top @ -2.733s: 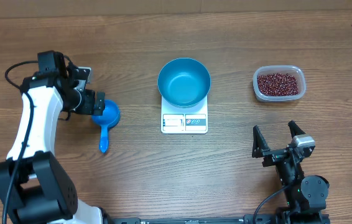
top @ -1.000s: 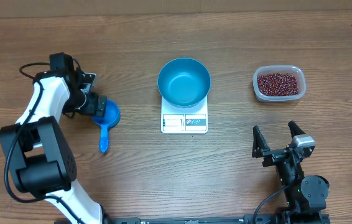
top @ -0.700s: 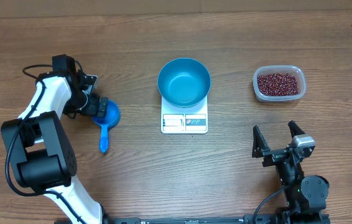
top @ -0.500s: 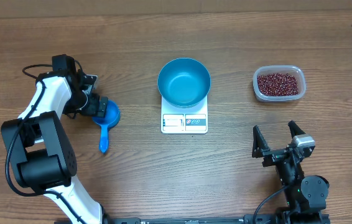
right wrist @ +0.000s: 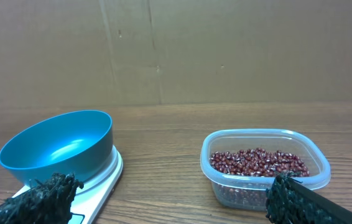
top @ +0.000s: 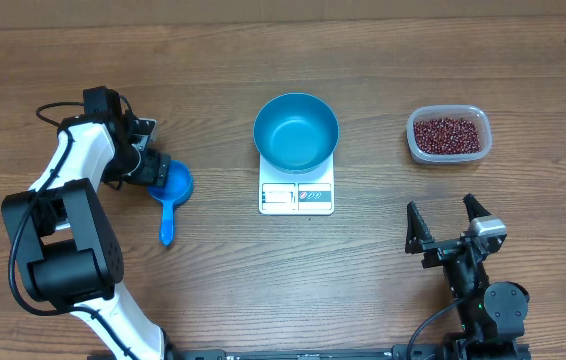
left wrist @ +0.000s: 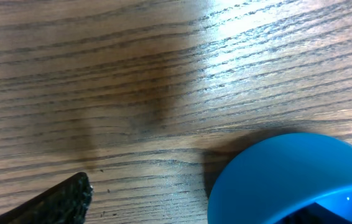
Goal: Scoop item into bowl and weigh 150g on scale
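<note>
The blue bowl (top: 296,131) (right wrist: 58,146) stands on the white scale (top: 296,197) (right wrist: 104,183) at the table's middle. The dark red beans (top: 449,133) (right wrist: 257,163) lie in a clear tub at the right. A small blue scoop (top: 171,190) (left wrist: 288,177) lies at the left, handle pointing to the near edge. My left gripper (top: 153,168) (left wrist: 194,202) is low at the scoop's cup. Its jaws stand apart: one finger (left wrist: 55,202) is on the table to the left, and the other shows dark inside the cup. My right gripper (top: 446,226) (right wrist: 170,199) is open and holds nothing.
The clear plastic tub (top: 418,150) (right wrist: 316,177) sits right of the scale, ahead of my right gripper. Bare wooden table (top: 293,280) lies between the scale and the near edge. A cardboard wall (right wrist: 176,50) closes the back.
The left arm has folded in closer to the scoop, and its gripper has edged slightly onto the cup. Nothing visibly moves in the last half second. Right arm, bowl and tub unchanged.
</note>
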